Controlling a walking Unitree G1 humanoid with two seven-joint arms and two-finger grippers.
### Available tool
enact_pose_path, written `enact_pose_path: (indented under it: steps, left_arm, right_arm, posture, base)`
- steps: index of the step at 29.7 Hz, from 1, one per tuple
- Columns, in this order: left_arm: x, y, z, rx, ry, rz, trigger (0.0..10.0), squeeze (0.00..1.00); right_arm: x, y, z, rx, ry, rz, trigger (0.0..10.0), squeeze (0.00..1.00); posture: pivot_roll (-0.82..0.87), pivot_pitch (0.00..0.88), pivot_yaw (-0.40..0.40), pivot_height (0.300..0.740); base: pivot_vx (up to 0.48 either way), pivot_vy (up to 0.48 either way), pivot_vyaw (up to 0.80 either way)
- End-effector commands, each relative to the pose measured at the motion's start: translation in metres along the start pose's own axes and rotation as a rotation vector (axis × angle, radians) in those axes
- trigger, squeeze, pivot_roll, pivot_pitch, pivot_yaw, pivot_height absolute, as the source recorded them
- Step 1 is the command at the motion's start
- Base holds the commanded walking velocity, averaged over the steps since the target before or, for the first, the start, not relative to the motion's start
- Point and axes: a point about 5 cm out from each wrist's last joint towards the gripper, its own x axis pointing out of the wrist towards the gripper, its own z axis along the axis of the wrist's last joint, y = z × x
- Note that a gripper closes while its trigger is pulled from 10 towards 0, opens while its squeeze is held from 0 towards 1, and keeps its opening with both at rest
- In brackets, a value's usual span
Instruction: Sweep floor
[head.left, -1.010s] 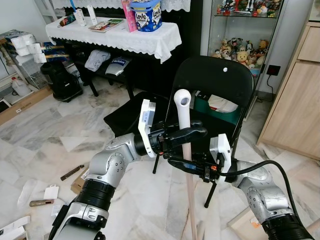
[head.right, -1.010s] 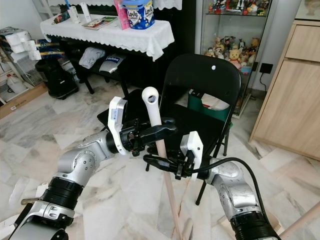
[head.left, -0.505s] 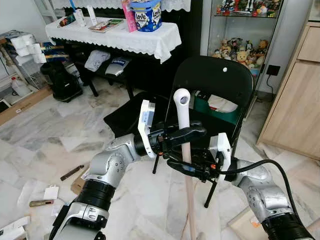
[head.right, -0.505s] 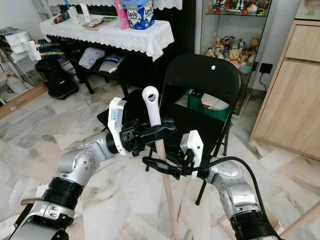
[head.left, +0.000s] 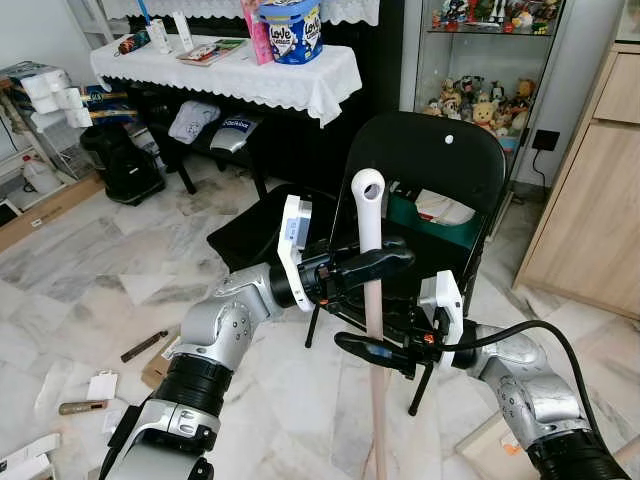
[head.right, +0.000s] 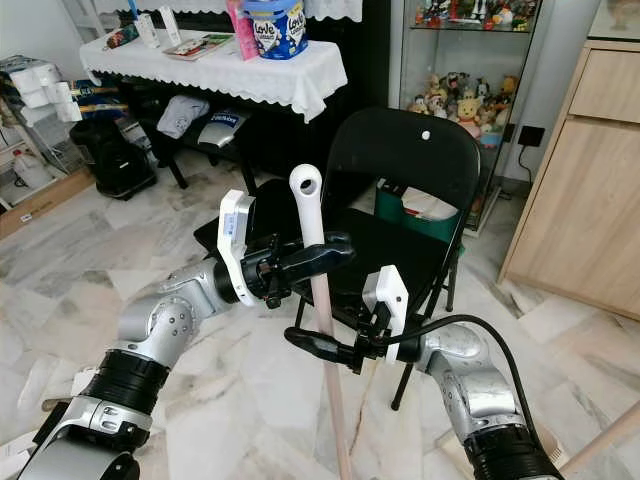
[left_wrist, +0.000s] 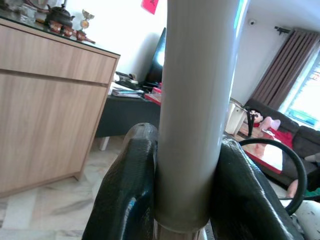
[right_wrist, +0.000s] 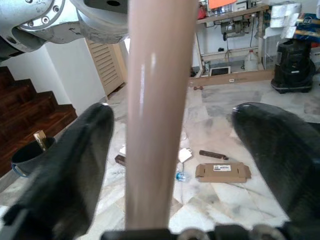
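Black folding chair (head.left: 430, 165) on marble floor (head.left: 90, 270), small hole in backrest. Table (head.left: 230, 70) under white lace-edged cloth behind, bearing blue tub (head.left: 291, 30), pink carton (head.left: 254, 30), bottles and a book. Folded clothes (head.left: 215, 128) on bench beneath. Glass cabinet (head.left: 485, 60) with soft toys at rear. Wooden cupboard (head.left: 600, 190) alongside. Toilet rolls (head.left: 50, 90) stacked near black bag (head.left: 125, 160). Flattened cardboard (right_wrist: 222, 171) and scraps on floor.
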Motion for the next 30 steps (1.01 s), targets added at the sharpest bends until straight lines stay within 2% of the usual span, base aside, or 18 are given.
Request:
enact_pose_path:
  steps: [1,2,3,5,6,7,8,20,25,30]
  left_arm:
    - [-0.001,0.003,0.006,0.028,-0.003,0.019,0.0,0.00]
    - [-0.001,0.004,0.006,0.030,-0.001,0.021,0.0,0.00]
    - [-0.001,0.005,0.005,0.044,0.007,0.041,0.0,0.00]
    - [-0.001,0.008,0.003,0.065,0.023,0.067,0.9,0.00]
    - [-0.001,0.010,0.002,0.077,0.032,0.086,4.4,0.00]
    - [-0.001,0.010,0.001,0.081,0.035,0.095,4.4,0.00]
    - [-0.001,0.011,0.001,0.083,0.037,0.099,10.0,0.00]
    - [-0.008,0.021,0.002,0.143,0.048,0.196,10.0,0.00]
    - [-0.021,0.035,0.010,0.216,0.040,0.334,10.0,0.00]
    - [-0.029,0.041,0.013,0.257,0.054,0.401,10.0,0.00]
  right_arm:
    - [0.003,0.001,0.001,-0.022,-0.002,-0.006,10.0,1.00]
    - [0.003,0.000,0.001,-0.027,0.001,-0.014,10.0,1.00]
    - [0.002,-0.001,0.001,-0.037,0.002,-0.024,10.0,0.00]
    - [0.002,-0.003,0.002,-0.040,-0.001,-0.042,10.0,0.00]
    - [0.002,-0.004,0.002,-0.045,-0.001,-0.051,10.0,0.00]
    - [0.002,-0.004,0.002,-0.050,0.000,-0.055,10.0,0.00]
    - [0.001,-0.005,0.002,-0.053,-0.001,-0.067,10.0,0.00]
    - [-0.002,-0.009,-0.001,-0.064,0.010,-0.127,10.0,0.00]
    - [-0.006,-0.014,-0.003,-0.076,0.021,-0.185,10.0,0.00]
    - [-0.009,-0.014,-0.007,-0.072,0.031,-0.201,10.0,0.00]
  posture:
    - [-0.11,0.000,0.147,0.740]
    - [-0.11,0.000,0.147,0.740]
    - [-0.11,0.000,0.147,0.740]
    - [-0.11,0.000,0.146,0.740]
    - [-0.11,0.000,0.146,0.740]
    - [-0.11,0.000,0.146,0.740]
    - [-0.11,0.000,0.146,0.740]
    - [-0.11,0.000,0.147,0.740]
    - [-0.11,0.000,0.148,0.740]
    - [-0.11,0.000,0.145,0.740]
  base:
    - [0.000,0.000,0.00]
    - [0.000,0.000,0.00]
    - [0.000,0.000,0.00]
    - [0.000,0.000,0.00]
    - [0.000,0.000,0.00]
    - [0.000,0.000,0.00]
    - [0.000,0.000,0.00]
    - [0.000,0.000,0.00]
    - [0.000,0.000,0.00]
    - [0.000,0.000,0.00]
